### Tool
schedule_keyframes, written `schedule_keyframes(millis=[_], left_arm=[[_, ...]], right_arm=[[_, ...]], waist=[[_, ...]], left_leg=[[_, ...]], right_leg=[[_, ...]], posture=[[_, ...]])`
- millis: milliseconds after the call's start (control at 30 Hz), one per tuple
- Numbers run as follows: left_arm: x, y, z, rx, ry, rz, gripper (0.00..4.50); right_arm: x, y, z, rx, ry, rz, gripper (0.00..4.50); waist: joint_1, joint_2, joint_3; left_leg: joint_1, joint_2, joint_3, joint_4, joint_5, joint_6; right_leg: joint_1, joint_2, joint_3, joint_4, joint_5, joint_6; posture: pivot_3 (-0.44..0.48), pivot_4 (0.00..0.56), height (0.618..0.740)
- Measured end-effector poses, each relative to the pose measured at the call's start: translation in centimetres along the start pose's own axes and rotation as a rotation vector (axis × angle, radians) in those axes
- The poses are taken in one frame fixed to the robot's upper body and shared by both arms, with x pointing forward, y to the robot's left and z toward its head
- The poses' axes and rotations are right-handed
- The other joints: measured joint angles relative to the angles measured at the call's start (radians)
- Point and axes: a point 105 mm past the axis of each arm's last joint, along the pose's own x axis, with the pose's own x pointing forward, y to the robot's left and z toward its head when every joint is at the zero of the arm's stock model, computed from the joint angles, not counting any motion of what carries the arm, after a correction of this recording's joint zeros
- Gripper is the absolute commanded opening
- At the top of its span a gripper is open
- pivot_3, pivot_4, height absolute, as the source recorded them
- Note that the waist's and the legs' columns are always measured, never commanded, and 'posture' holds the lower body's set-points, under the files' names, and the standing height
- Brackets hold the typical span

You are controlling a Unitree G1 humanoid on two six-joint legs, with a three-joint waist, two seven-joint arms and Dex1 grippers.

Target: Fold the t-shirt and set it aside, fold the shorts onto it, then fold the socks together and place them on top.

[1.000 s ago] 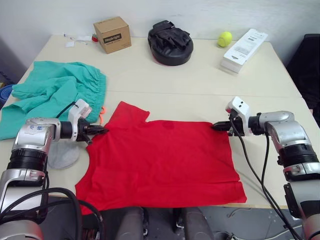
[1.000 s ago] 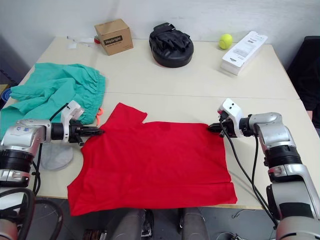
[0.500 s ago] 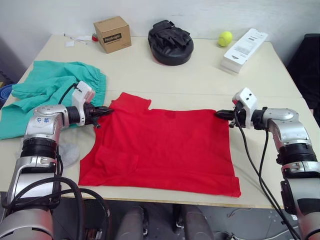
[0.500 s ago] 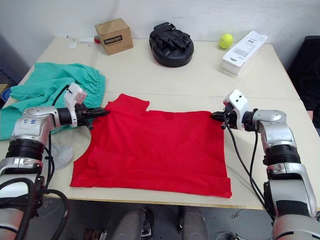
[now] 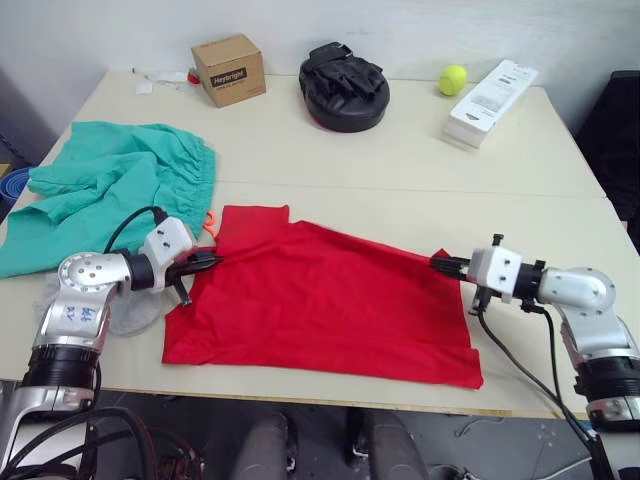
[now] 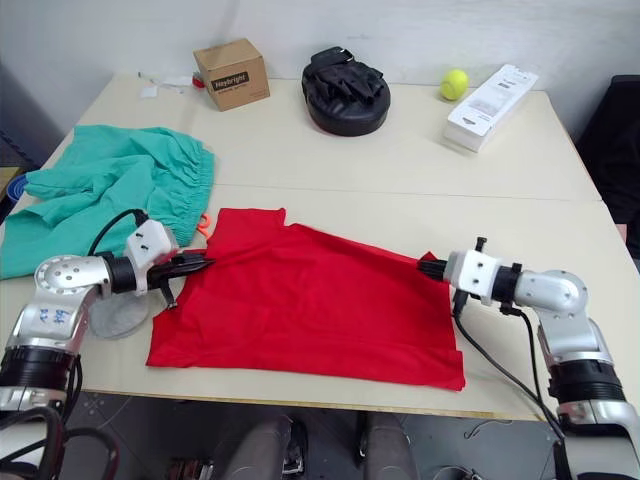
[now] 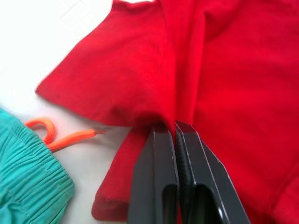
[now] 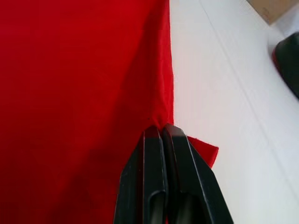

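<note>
Tabletop [image 5: 400,170]: both low claws [image 5: 205,262] [image 5: 443,263] pinch the t-shirt [image 5: 320,310] edges.

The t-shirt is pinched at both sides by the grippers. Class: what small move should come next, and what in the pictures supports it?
Probably carry both pinched edges toward the near table edge and lay them down, completing a fold. The left gripper and right gripper are each shut on the t-shirt, its far edge raised in a ridge between them, the near part flat.

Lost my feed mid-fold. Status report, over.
Left gripper and right gripper shut on t-shirt edges. Shirt mid-fold, far edge raised. Shorts close beside its left sleeve.
</note>
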Motion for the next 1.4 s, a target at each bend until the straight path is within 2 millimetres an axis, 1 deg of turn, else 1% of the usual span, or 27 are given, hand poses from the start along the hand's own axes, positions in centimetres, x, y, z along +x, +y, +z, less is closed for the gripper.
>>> schedule_keyframes(millis=[67,167,233,300,367,433,467,533,667,833,1000,1067,1167,1400], left_arm=[[-0.5,0.2,0.0,0.071,0.004,0.035,0.0],[-1.4,1.1,-0.2,0.201,0.028,0.114,0.0],[-1.6,1.7,-0.4,0.24,0.028,0.161,0.0],[-1.6,2.6,-0.2,0.266,0.016,0.212,0.0],[-1.5,3.7,0.6,0.297,-0.004,0.255,0.0],[-1.4,4.8,1.9,0.343,-0.033,0.286,0.0],[-1.3,5.1,2.5,0.367,-0.05,0.293,0.0],[-1.3,5.3,3.1,0.395,-0.069,0.301,0.0],[-1.4,4.5,2.4,0.416,-0.072,0.283,0.0],[-2.2,2.2,0.2,0.456,-0.033,0.243,0.0],[-3.3,1.0,-0.2,0.609,-0.028,0.257,0.0],[-3.4,0.8,-0.2,0.636,-0.035,0.274,0.0],[-3.5,0.8,-0.4,0.632,-0.034,0.288,0.0],[-3.5,-0.4,-2.2,0.561,0.02,0.233,0.0]], right_arm=[[-0.4,0.4,0.0,-0.068,-0.006,0.009,0.03],[-1.3,1.5,-0.7,-0.124,0.01,0.037,0.03],[-1.4,1.9,-0.8,-0.152,0.003,0.046,0.03],[-1.4,2.2,-0.8,-0.169,-0.005,0.054,0.03],[-1.2,2.5,-0.6,-0.185,-0.017,0.069,0.03],[-1.0,2.7,-0.6,-0.199,-0.025,0.083,0.03],[-1.0,2.6,-0.7,-0.201,-0.024,0.081,0.03],[-0.9,2.2,-0.6,-0.209,-0.026,0.073,0.03],[-1.3,2.1,-0.7,-0.211,-0.015,0.075,0.03],[-1.3,3.5,-1.0,-0.184,-0.015,0.106,0.03],[-1.3,3.5,-0.8,-0.205,-0.018,0.118,0.03],[-1.4,3.4,-0.7,-0.216,-0.02,0.12,0.03],[-1.3,3.6,-0.6,-0.218,-0.025,0.128,0.03],[-1.1,4.7,-0.7,-0.204,-0.032,0.173,0.03]], waist=[[0.0,0.0,0.0],[0.0,0.0,0.0],[0.0,0.0,0.0],[0.001,0.0,0.0],[0.001,0.0,0.0],[0.001,0.0,0.0],[0.001,0.0,0.0],[0.001,0.0,0.0],[-0.003,0.0,0.0],[-0.001,0.0,0.0],[0.002,0.0,0.0],[0.003,0.0,0.0],[0.0,0.0,0.0],[0.0,0.0,0.0]], left_leg=[[0.001,0.0,0.0,0.0,0.0,0.0],[0.002,0.0,0.0,-0.001,0.0,0.0],[0.002,0.0,0.0,-0.001,0.0,0.0],[0.002,0.0,0.0,0.0,0.0,0.0],[0.002,0.0,0.0,0.0,-0.001,0.001],[0.002,0.0,0.0,0.0,-0.001,0.001],[0.002,0.0,0.0,0.0,-0.001,0.001],[0.002,0.0,0.0,0.0,-0.001,0.001],[0.003,0.001,0.001,0.0,-0.001,0.001],[0.003,0.001,0.001,0.0,-0.001,0.002],[0.004,0.001,0.001,0.0,-0.002,0.003],[0.004,0.001,0.0,0.0,-0.002,0.003],[0.004,0.001,0.001,0.0,-0.002,0.002],[0.004,0.001,0.001,-0.001,-0.002,0.002]], right_leg=[[0.0,0.0,0.0,0.0,0.0,0.0],[0.001,0.0,0.0,-0.001,0.0,0.0],[0.002,0.0,0.0,-0.005,0.0,0.0],[0.002,0.0,-0.001,-0.005,0.0,0.0],[0.003,-0.001,-0.001,-0.005,0.0,0.0],[0.003,-0.001,-0.002,-0.005,0.0,0.0],[0.003,-0.001,-0.002,-0.003,0.0,0.0],[0.003,-0.001,-0.002,-0.001,0.0,0.0],[0.003,0.0,-0.002,-0.001,0.0,0.0],[0.003,-0.001,-0.002,-0.001,0.0,0.0],[0.003,-0.002,-0.003,-0.006,0.0,0.0],[0.004,-0.003,-0.003,-0.006,0.0,0.0],[0.004,-0.002,-0.003,-0.006,0.0,0.0],[0.004,-0.002,-0.004,-0.006,0.0,0.0]], posture=[[0.0,0.15,0.74],[0.0,0.15,0.74],[0.0,0.15,0.74],[0.0,0.15,0.74],[0.0,0.15,0.74],[0.0,0.15,0.74],[0.0,0.15,0.74],[0.0,0.15,0.74],[0.0,0.15,0.74],[0.0,0.15,0.74],[0.0,0.15,0.74],[0.0,0.15,0.74],[0.0,0.15,0.74],[0.0,0.15,0.74]])
